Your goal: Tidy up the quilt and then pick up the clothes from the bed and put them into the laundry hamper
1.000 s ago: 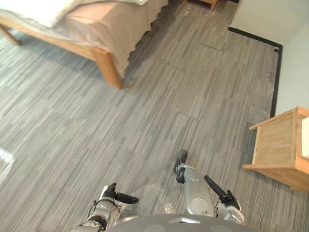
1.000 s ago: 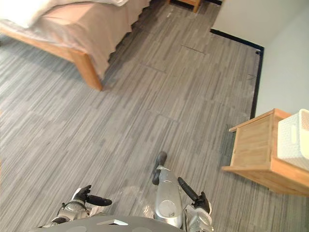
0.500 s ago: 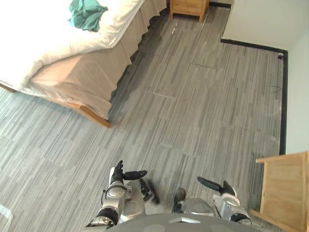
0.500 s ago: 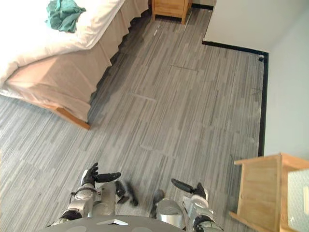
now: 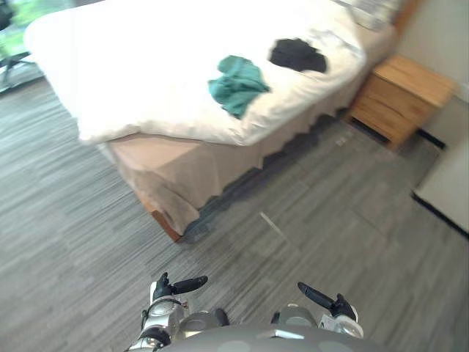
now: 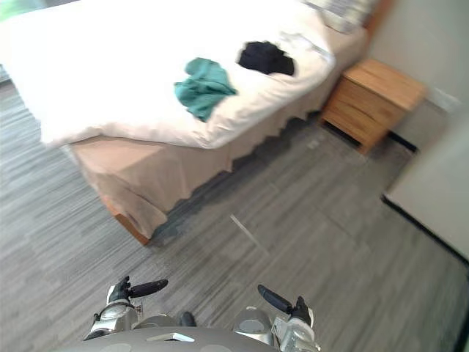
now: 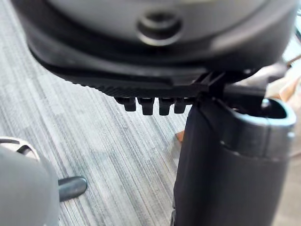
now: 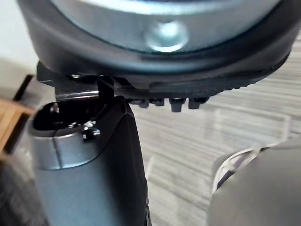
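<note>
1. You are facing the white quilt [image 5: 146, 66], which is lying across the bed [image 5: 165, 180] with its near edge drooping unevenly over the corner. It is looking bulky but soft and light. Judging by that, you are better off gathering a bunched handful at an edge or corner than pressing on the flat middle.
2. The teal garment [image 5: 236, 83] is lying crumpled on the quilt, near the side facing you. The black garment [image 5: 297, 55] is sitting beyond it, apart from it, toward the head end.
3. Both clothes are looking limp and light, likely draping and trailing when lifted, so you are aiming for a raised fold at the crest of each heap.
4. Your left hand [image 5: 167, 290] and right hand [image 5: 335, 304] are hanging low over the floor [image 5: 315, 220], well apart from the bed, with fingers relaxed, uncurled and holding nothing.
5. You are risking pinching quilt along with cloth, so keep the grasp shallow.
</note>
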Available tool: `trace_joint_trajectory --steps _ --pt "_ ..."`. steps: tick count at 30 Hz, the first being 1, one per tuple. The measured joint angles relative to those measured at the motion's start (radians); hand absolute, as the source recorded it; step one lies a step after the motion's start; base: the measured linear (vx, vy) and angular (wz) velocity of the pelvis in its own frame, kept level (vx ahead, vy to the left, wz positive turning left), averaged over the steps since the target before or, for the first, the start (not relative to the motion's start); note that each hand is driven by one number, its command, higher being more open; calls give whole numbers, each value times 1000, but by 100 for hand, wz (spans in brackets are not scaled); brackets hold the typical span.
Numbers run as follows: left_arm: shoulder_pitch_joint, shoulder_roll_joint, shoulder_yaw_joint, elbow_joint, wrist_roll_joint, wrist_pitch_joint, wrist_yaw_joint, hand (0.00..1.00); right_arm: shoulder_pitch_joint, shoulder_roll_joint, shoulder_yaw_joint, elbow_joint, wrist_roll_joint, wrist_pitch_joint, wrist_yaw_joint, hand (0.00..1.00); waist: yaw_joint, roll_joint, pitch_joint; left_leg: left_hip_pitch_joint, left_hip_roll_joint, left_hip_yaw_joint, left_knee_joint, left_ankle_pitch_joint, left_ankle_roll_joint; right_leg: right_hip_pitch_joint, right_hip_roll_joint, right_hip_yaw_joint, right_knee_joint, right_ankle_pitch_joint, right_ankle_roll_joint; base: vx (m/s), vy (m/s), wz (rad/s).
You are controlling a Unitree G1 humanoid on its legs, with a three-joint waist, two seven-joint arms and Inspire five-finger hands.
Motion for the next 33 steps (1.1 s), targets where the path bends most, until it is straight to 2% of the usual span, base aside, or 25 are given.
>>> trace_joint_trajectory --steps 1,2,4,5,6,7,8,9,10,11,12,13,14,15,16,18,19,20,21,22,23,24,27,31,33 --pt "1 3 -10 1 0 1 -9 100 2 -4 -8 11 -1 4 2 100 -7 4 2 18 18 -54 -13 0 -27 -28 -2 48 -179 21 33 581 -419 239" --pt "1 6 -12 1 3 -1 -14 100 2 -11 -17 24 0 11 7 100 -5 4 2 42 37 -99 -41 -5 -75 -54 -5 117 -367 64 80 456 -384 167" --pt "10 12 9 0 3 -3 -16 100 0 -12 -16 30 0 22 24 100 9 -4 5 73 60 -140 -53 -24 -121 -79 -18 185 -548 139 103 453 -468 87" --pt "27 13 45 -3 -6 -3 -19 100 2 -13 -13 31 -1 21 33 100 20 -10 5 107 81 -152 -48 -57 -173 -93 -19 214 -608 174 116 471 -508 48" --pt "29 14 71 -1 -12 -1 -18 100 4 -10 -8 34 -2 21 39 100 25 -23 2 124 86 -159 -48 -75 -196 -95 -19 228 -616 172 117 500 -544 40" --pt "37 15 94 0 -18 -3 -21 100 -3 -19 3 39 -1 23 50 100 23 -23 -4 163 113 -168 -54 -97 -228 -101 4 255 -551 278 137 508 -530 40" --pt "54 -6 105 0 -18 -6 -25 100 -5 -34 7 39 -2 20 58 100 22 6 -3 185 148 -153 -46 -98 -232 -104 26 254 -490 284 135 610 -608 56" --pt "55 -29 118 -6 -18 -10 -40 100 -9 -55 18 41 -3 20 62 100 19 42 -2 168 189 -125 31 -96 -233 -92 50 239 -441 264 94 480 -468 50" --pt "55 -38 122 -10 -16 -14 -45 100 -13 -67 35 45 -5 22 63 100 17 46 0 131 211 -122 111 -96 -233 -79 55 221 -440 248 82 425 -450 62" --pt "53 -42 138 -31 -19 -19 -52 100 -20 -81 64 46 -8 26 60 100 16 55 2 19 246 -125 333 -61 -239 -45 57 186 -447 233 63 374 -411 64" --pt "54 -46 172 -51 -30 -24 -47 100 -20 -94 96 44 -32 31 57 100 21 57 21 -96 297 -117 589 4 -265 31 55 151 -483 222 46 370 -375 58" --pt "56 -47 186 -58 -39 -23 -41 100 -20 -97 109 44 -44 35 54 100 22 58 22 -128 323 -79 665 0 -270 66 56 139 -509 222 45 364 -306 37" --pt "54 -44 198 -59 -40 -24 -29 100 -21 -97 126 45 -45 37 50 100 22 51 24 -159 366 20 722 -8 -263 128 55 125 -558 223 44 352 -240 10" --pt "55 -42 196 -59 -39 -27 -25 100 -24 -96 127 46 -45 38 50 100 23 48 22 -158 386 103 684 -11 -262 160 54 123 -589 226 45 331 -209 2" --pt "55 -43 195 -59 -39 -30 -22 100 -30 -95 127 46 -45 38 50 100 22 48 22 -157 387 148 631 -16 -263 181 52 122 -607 228 48 311 -120 -13" --pt "50 -44 190 -57 -40 -27 -33 100 -55 -91 123 45 -45 41 50 100 20 51 21 -159 321 199 309 2 -263 206 47 128 -641 232 52 278 20 -18" --pt "50 -43 190 -54 -41 -25 -34 100 -56 -89 120 46 -46 41 50 100 18 52 21 -157 295 192 221 35 -256 214 46 126 -645 233 54 268 135 -14" --pt "51 -42 194 -48 -56 -24 -36 100 -58 -87 103 48 -67 43 51 100 20 60 23 -147 241 163 93 138 -250 234 45 127 -656 235 68 268 157 -6" --pt "51 -25 198 -46 -76 -23 -36 100 -58 -72 100 50 -86 45 49 100 20 32 20 -104 204 162 51 158 -242 254 27 124 -675 238 89 282 182 -1" --pt "56 -3 200 -46 -84 -25 -32 100 -56 -54 101 52 -100 44 51 100 14 1 22 -57 159 168 -27 168 -242 268 1 116 -689 240 92 212 133 4" --pt "57 3 201 -45 -85 -24 -31 100 -56 -49 101 53 -110 44 52 100 14 -2 23 -51 150 168 -37 172 -240 274 -3 117 -695 240 92 175 121 10" --pt "60 16 214 -40 -90 -22 -24 100 -53 -38 100 56 -125 45 52 100 15 -25 15 -29 125 168 -65 173 -239 296 -14 118 -714 241 92 185 92 14" --pt "74 20 283 -31 -168 -23 -11 100 -40 -29 72 62 -132 46 40 100 21 -28 4 16 119 158 -105 178 -245 335 -12 108 -709 240 92 133 19 17" --pt "102 -7 382 -15 -383 -21 8 100 -40 -36 43 66 -160 64 39 100 16 5 -16 34 138 153 -164 207 -259 335 18 91 -709 240 92 59 -82 7" --pt "95 -8 462 -9 -488 -22 29 100 -41 -39 34 72 -161 70 38 100 17 11 -16 45 146 151 -188 220 -265 337 30 84 -709 240 92 3 -79 4"
